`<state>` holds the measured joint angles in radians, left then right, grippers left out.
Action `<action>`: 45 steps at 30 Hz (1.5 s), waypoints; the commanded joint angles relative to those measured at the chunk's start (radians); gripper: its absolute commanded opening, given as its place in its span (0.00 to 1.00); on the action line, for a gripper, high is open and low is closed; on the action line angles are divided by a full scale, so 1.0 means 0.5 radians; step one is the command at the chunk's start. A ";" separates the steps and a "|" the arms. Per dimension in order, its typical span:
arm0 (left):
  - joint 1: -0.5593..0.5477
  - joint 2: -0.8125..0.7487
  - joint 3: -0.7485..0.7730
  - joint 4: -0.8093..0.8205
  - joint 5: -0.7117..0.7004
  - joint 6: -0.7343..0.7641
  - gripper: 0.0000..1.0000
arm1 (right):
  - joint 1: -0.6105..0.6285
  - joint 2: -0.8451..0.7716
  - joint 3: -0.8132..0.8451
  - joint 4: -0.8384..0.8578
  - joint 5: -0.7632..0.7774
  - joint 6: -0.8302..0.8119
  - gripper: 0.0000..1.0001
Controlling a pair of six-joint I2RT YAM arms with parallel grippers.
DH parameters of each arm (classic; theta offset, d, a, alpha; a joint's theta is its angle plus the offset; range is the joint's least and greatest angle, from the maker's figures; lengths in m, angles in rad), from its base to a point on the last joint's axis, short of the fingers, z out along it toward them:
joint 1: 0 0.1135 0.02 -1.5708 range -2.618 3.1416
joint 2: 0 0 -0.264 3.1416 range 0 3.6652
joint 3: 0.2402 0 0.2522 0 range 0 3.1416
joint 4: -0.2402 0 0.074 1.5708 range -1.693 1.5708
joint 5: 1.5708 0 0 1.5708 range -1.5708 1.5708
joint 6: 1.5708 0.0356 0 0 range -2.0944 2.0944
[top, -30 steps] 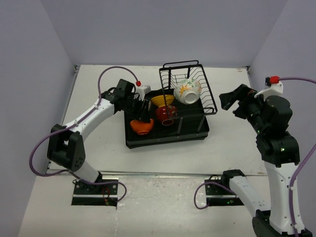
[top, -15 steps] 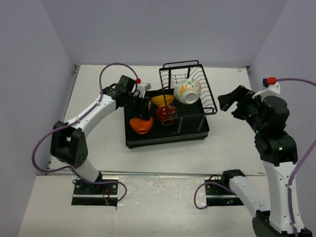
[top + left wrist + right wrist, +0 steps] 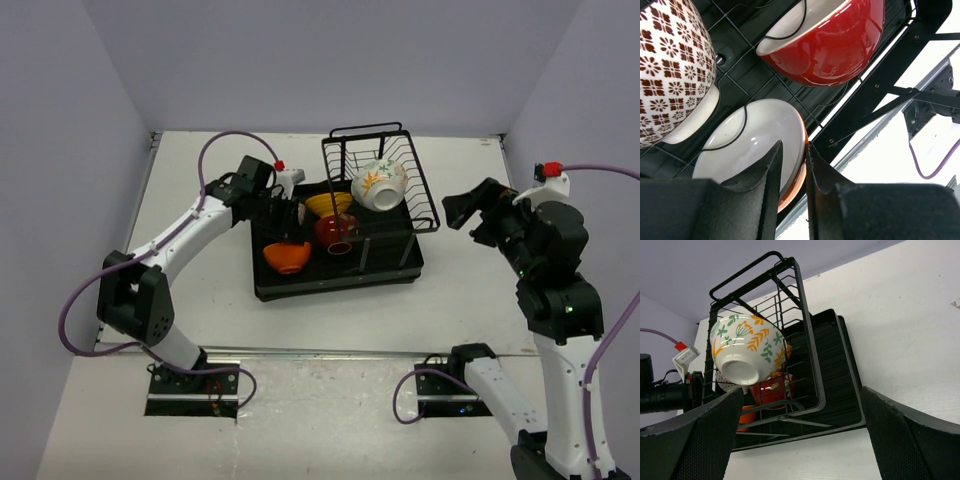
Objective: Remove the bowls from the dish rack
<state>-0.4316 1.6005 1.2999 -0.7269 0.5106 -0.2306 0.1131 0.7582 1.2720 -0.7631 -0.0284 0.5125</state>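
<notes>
Your left gripper point(image 3: 792, 150) is pinching the rim of the orange bowl point(image 3: 752, 142). At the bottom centre of the left wrist view, its two fingers point(image 3: 767, 175) stand nearly together. One is on the white inside of the bowl and the other on the orange outside, with the rim caught in the narrow gap between them.

In the top view that bowl sits at the lower left of the rack point(image 3: 385, 272), inside the black tray. You cannot tell from these views whether it is off the tray floor.

The red bowl point(image 3: 832, 42) lies tilted just beyond it, at the upper centre and right of the wrist view. The patterned bowl point(image 3: 670, 65) fills the upper left, just beside the orange one.

In the top view the yellow bowl point(image 3: 328, 203) stands just above the red one, at the left foot of the wire basket point(image 3: 420, 190). The flowered bowl point(image 3: 380, 185) rests tilted inside that basket, with its foot turned toward your right wrist camera.

Your right gripper point(image 3: 468, 212) hovers over the table point(image 3: 470, 290) at the right of the frame, well apart from the rack. It is spread wide and holds nothing. In the right wrist view one finger sits in each lower corner, and the rack shows between them.
</notes>
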 commanded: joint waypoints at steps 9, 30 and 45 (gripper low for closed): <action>0.010 -0.035 -0.207 -0.341 -0.187 -0.106 0.26 | 0.013 -0.028 -0.034 0.072 -0.008 0.003 0.99; -0.118 0.063 -0.403 -0.381 -0.447 -0.229 0.20 | 0.013 -0.050 -0.096 0.090 0.026 -0.010 0.99; -0.122 -0.014 -0.035 0.076 -0.131 -0.220 0.49 | 0.013 -0.032 -0.071 0.081 0.005 -0.013 0.99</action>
<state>-0.4919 1.5887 1.1931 -0.7010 0.4149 -0.3695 0.1169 0.7391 1.2255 -0.7479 -0.0204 0.5125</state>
